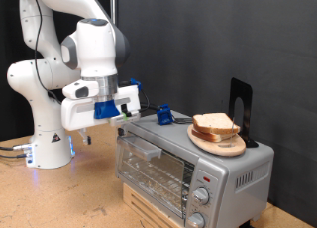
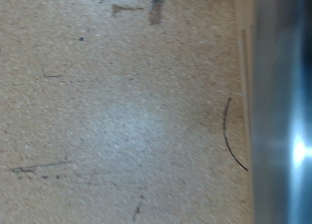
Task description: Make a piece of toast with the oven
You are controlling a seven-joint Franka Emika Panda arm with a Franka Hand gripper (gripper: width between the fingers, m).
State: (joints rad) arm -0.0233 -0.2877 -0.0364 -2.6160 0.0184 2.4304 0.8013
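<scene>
While the gripper (image 1: 132,111) hangs beside the oven (image 1: 188,161), its jaws stand open. Toast (image 1: 215,126) lies well beyond them on the oven; I fear a blind move bumps the oven.

A small boxy silver toaster oven (image 1: 188,167) sits just to the exterior view's right of the two-finger gripper (image 1: 127,111). Farther right of the gripper, on the oven's top, a round wooden plate (image 1: 220,144) holds stacked square bread slices (image 1: 215,126).
</scene>
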